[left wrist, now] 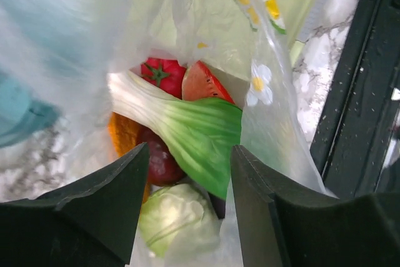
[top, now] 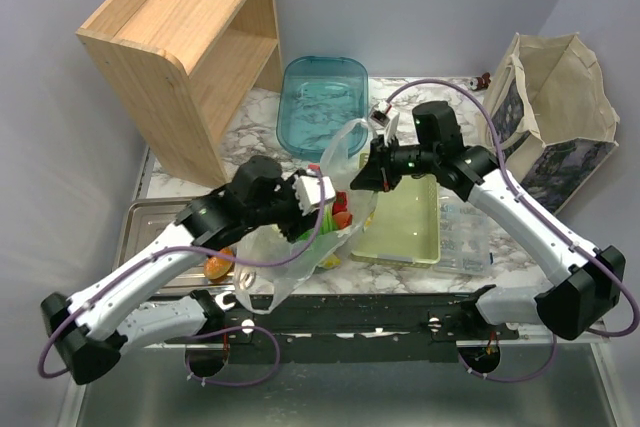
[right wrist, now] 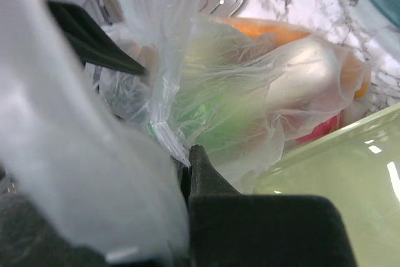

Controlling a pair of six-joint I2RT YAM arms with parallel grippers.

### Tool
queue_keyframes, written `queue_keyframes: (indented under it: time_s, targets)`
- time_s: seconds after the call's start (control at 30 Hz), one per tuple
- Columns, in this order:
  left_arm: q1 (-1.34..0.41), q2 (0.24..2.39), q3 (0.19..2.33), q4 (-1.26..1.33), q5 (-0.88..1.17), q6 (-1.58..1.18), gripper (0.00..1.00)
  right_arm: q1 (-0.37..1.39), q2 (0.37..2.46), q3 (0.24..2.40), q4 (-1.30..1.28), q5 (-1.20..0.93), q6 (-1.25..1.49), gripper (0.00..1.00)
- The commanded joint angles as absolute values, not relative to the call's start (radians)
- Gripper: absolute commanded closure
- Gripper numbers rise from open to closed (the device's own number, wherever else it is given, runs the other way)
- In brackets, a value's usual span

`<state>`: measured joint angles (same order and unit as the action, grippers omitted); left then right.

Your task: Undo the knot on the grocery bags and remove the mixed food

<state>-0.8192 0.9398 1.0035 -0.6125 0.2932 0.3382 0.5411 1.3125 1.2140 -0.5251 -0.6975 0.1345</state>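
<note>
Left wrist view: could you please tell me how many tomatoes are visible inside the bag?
1. The tomato lies inside the grocery bag, beside the watermelon wedge and partly behind the leafy vegetable. Others may be hidden underneath.

I read it as: grocery bag (top: 280, 272) thin crinkly translucent plastic; desk (top: 255, 117) smooth marble-look; shelf (top: 170, 47) matt bare wood; tray (top: 150, 217) brushed metal; green bin (top: 405, 227) glossy plastic; tote (top: 560, 97) cloth; left fingers (left wrist: 94, 217) matt black.
</note>
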Motion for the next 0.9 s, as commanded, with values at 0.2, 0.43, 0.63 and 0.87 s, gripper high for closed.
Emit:
queue_keyframes:
  time_s: [0.2, 0.43, 0.63, 0.87]
  targets:
    - [-0.865, 1.166, 0.849, -0.351, 0.02, 0.052, 0.27, 0.534, 1.261, 1.151, -0.319, -0.562, 0.332, 0.99]
    - [-0.859, 1.367, 0.876, -0.368, -0.055, 0.019, 0.25, 0.533, 1.248, 1.123, -0.321, -0.547, 0.326, 0.99]
    - [-0.838, 1.279, 0.876, -0.387, 0.072, 0.04, 0.71, 0.533, 1.237, 1.115, -0.34, -0.523, 0.308, 0.99]
    - [-0.866, 0.955, 0.802, -0.4, 0.262, 0.19, 0.97, 0.529, 1.229, 1.103, -0.338, -0.505, 0.312, 0.99]
